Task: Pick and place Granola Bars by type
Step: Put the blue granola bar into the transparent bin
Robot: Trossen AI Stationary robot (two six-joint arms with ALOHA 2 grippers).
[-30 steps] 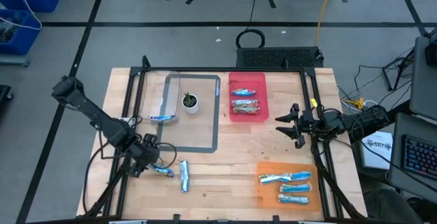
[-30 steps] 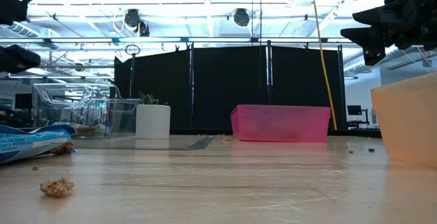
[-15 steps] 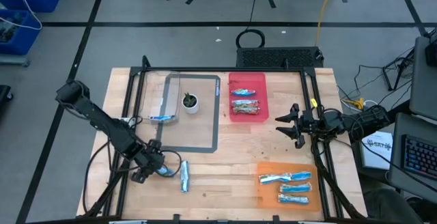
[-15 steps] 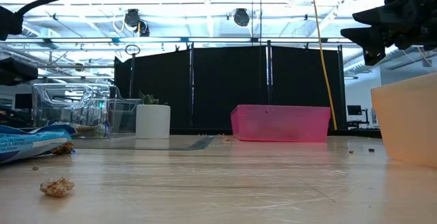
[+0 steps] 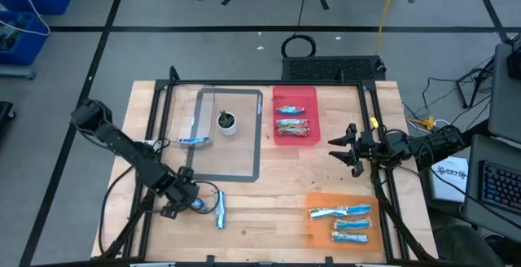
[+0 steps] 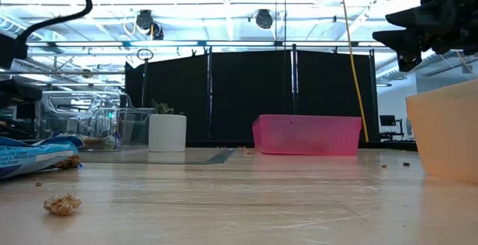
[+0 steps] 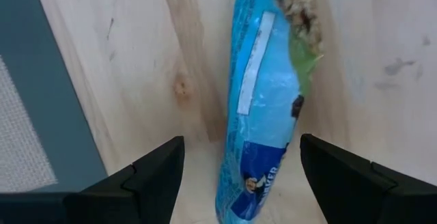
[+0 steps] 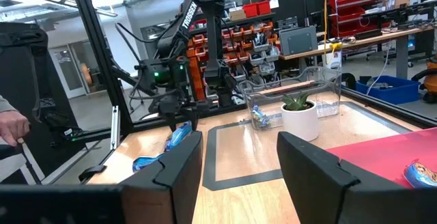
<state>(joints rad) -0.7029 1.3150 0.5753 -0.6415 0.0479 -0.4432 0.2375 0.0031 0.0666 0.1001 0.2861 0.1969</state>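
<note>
A blue-wrapped granola bar lies flat on the wooden table near its front left. My left gripper points down over it, open, one finger on either side of the bar's long sides and apart from them; in the high view it stands at the bar. A second blue-and-silver bar lies just to the right. My right gripper waits open and level above the table's right side, nothing between its fingers.
A clear box holds one bar, with a small potted plant beside it. The pink tray holds brownish and blue bars. The orange tray holds four blue bars. Crumbs lie near the front edge.
My left gripper has come down and toward the table's near-right, onto the blue bar's place, so that its open fingers now stand on either side of the bar. The bar has not moved.
</note>
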